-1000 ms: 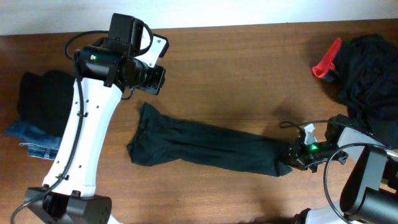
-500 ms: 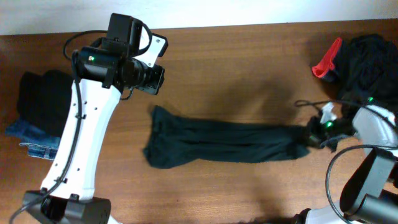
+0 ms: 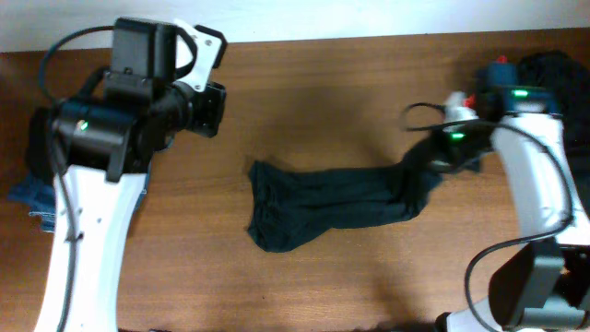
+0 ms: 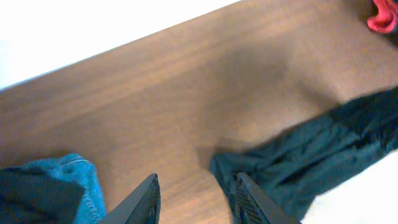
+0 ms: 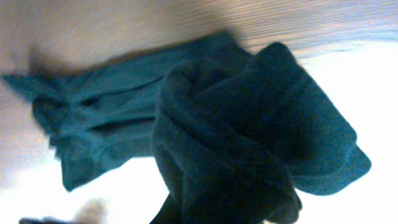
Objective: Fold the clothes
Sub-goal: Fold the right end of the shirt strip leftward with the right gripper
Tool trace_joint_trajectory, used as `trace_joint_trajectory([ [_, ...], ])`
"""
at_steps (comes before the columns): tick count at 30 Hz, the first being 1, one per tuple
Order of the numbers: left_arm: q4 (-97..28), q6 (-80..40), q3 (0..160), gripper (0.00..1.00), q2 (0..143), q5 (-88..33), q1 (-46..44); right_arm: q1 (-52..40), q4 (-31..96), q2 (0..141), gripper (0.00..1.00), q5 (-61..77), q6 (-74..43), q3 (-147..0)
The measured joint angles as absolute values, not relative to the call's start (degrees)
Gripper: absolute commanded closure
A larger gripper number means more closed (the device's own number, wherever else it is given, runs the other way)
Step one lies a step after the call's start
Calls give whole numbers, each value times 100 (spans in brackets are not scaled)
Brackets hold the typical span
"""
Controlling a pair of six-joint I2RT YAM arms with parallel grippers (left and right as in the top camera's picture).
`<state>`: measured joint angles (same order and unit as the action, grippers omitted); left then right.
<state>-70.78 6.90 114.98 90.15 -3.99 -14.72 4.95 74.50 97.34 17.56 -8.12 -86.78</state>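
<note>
- The T-shirt (image 3: pixel 336 205) lies bunched into a long, rumpled rope across the middle of the table (image 3: pixel 323 83), running left to right.
- Its left end spreads flat on the wood, and its right end climbs off the surface to meet the right gripper (image 3: pixel 444 150).
- That right gripper is clamped tight on the raised end. In the right wrist view a thick wad of the dark teal cloth fills the frame right at the fingers, and the rest trails away over the tabletop.
- The left gripper (image 4: pixel 198 200) hovers over the table's left part, towards the back edge, with its two fingers (image 4: pixel 146 199) parted and empty.
- In the left wrist view the shirt's left end lies just past the right-hand finger, below it on the wood and not touching it.
- At the far left lies a blue denim piece (image 4: pixel 81 180) with a black garment (image 3: pixel 41 138) over it.
- A heap of dark clothes (image 3: pixel 558 74) sits in the far right corner, with a red object (image 4: pixel 382 15) beside it.
</note>
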Motion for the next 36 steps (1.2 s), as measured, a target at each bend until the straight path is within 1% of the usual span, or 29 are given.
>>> trace_joint_trajectory([
  [4, -7072, 633, 11673, 60, 8689, -161, -1470, -495, 7185, 9734, 96, 1754, -1153, -8678],
  [7, -7067, 613, 11795, 60, 8370, -47, -1470, -1278, 6796, 9734, 96, 1750, -1487, -8678],
  [9, -7065, 611, 11861, 57, 8114, 8, -1470, -1717, 6528, 9734, 96, 1752, -1684, -8678],
  [12, -7061, 596, 11915, 57, 7760, 51, -1470, -2403, 5981, 9736, 96, 1706, -2038, -8678],
  [18, -7070, 528, 11959, 57, 7264, 71, -1470, -3297, 5411, 9968, 96, 1278, -2639, -8680],
  [19, -7074, 504, 11959, 57, 7203, 71, -1470, -3428, 5339, 10119, 92, 1221, -2709, -8678],
  [20, -7089, 491, 11959, 57, 7168, 71, -1470, -3533, 5290, 10274, 81, 1177, -2755, -8680],
  [21, -7124, 486, 11959, 57, 7146, 73, -1472, -3601, 5229, 10429, 68, 1142, -2781, -8678],
  [23, -7170, 486, 11959, 57, 7124, 73, -1472, -3691, 5216, 10739, 59, 1127, -2862, -8678],
  [24, -7192, 486, 11959, 57, 7124, 71, -1470, -3717, 5218, 10868, 58, 1142, -2891, -8678],
  [27, -7279, 484, 11959, 57, 7126, 71, -1470, -3752, 5212, 11085, 48, 1219, -2803, -8678],
  [30, -7284, 484, 11959, 57, 7137, 73, -1472, -3750, 5234, 11004, 41, 1264, -2622, -8678],
  [32, -7286, 484, 11959, 55, 7177, 71, -1470, -3721, 5306, 10860, 41, 1282, -2554, -8678],
  [36, -7303, 484, 11959, 53, 7352, 71, -1470, -3489, 5631, 10429, 37, 1339, -2504, -8678],
])
